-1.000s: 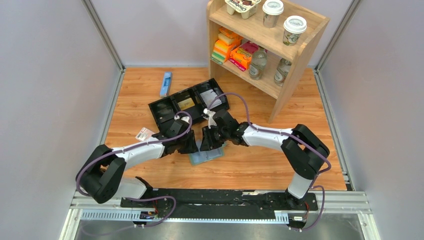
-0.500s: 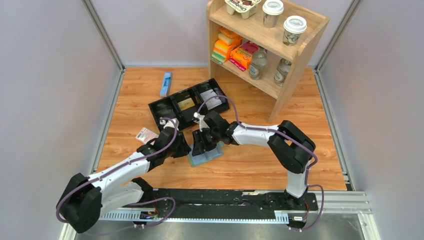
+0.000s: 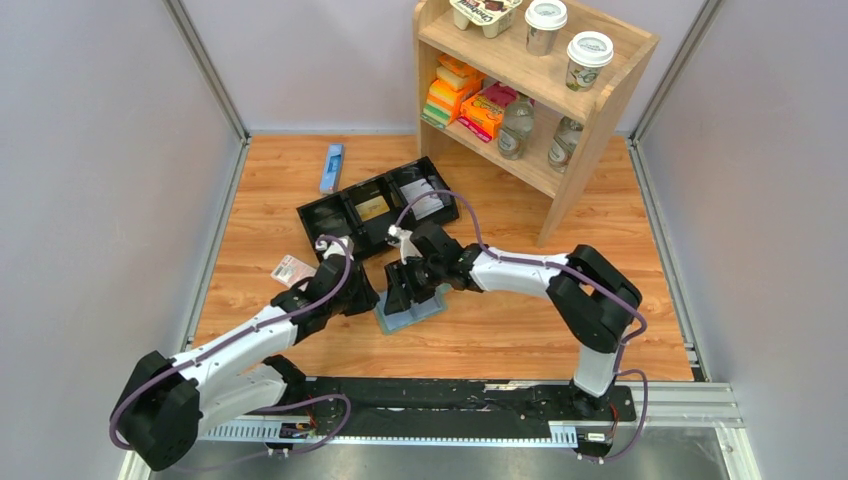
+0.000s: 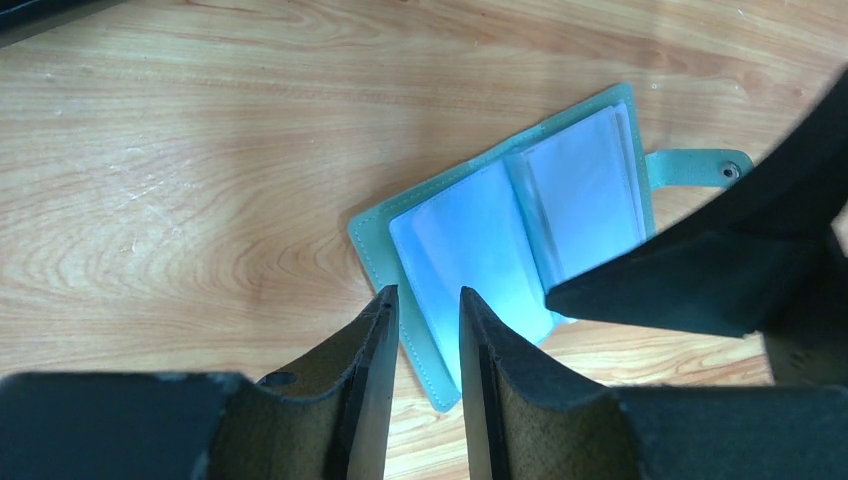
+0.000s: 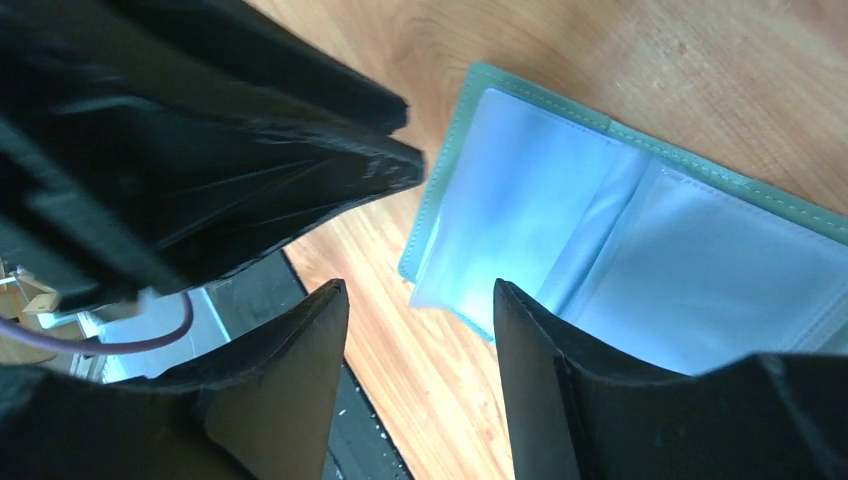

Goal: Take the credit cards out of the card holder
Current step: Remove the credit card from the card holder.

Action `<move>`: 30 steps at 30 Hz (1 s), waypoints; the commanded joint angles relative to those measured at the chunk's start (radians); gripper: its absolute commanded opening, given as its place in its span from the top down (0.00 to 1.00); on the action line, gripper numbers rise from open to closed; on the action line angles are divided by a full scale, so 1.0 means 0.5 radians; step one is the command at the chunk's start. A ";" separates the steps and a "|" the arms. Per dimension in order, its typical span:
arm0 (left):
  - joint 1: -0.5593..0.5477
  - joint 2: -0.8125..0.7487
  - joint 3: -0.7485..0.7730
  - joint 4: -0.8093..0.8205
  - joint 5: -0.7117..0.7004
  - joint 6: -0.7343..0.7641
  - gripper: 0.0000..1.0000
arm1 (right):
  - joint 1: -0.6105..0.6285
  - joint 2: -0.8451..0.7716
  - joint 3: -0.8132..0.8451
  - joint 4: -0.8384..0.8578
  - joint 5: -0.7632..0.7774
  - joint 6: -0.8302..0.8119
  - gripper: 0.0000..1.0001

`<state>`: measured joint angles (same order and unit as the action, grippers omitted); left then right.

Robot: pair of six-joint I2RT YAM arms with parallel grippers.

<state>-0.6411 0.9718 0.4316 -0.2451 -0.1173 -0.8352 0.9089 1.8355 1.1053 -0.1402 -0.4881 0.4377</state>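
The card holder (image 3: 412,313) lies open and flat on the wooden table, showing two pale blue pocket panels (image 4: 500,230) and its little tab (image 4: 700,166). I cannot make out any credit cards in its pockets. My left gripper (image 4: 428,305) hovers over the holder's near-left corner (image 4: 440,385), its fingers a narrow gap apart and pinching nothing. My right gripper (image 5: 420,300) stands open at the holder's other edge (image 5: 440,290), with the holder's edge and bare wood between its fingers. Seen from above, the left gripper (image 3: 362,297) and the right gripper (image 3: 398,292) almost meet over the holder.
A black three-compartment tray (image 3: 318,214) just behind the grippers holds flat card-like items (image 3: 372,208). A pink-and-white packet (image 3: 291,268) lies to the left, and a blue packet (image 3: 332,167) at the back. A wooden shelf (image 3: 592,112) with bottles, cups and boxes stands back right.
The right gripper has moved a little left over the holder and opened wider. The left arm has risen a little, its gripper drawing slightly left. The holder has stayed in place.
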 commanded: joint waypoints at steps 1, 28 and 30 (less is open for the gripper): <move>-0.009 0.066 0.124 0.030 0.014 0.001 0.63 | 0.014 -0.219 -0.048 0.139 0.043 -0.059 0.41; -0.009 0.827 0.462 -0.206 0.222 0.250 0.64 | 0.005 -0.174 -0.032 -0.290 0.912 -0.044 0.36; -0.009 0.857 0.462 -0.215 0.222 0.253 0.64 | 0.008 -0.164 -0.026 -0.290 0.890 -0.050 0.37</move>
<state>-0.6411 1.3659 0.6407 -0.3119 -0.0120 -0.7437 0.9092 1.7405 1.0500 -0.2909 -0.0349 0.4171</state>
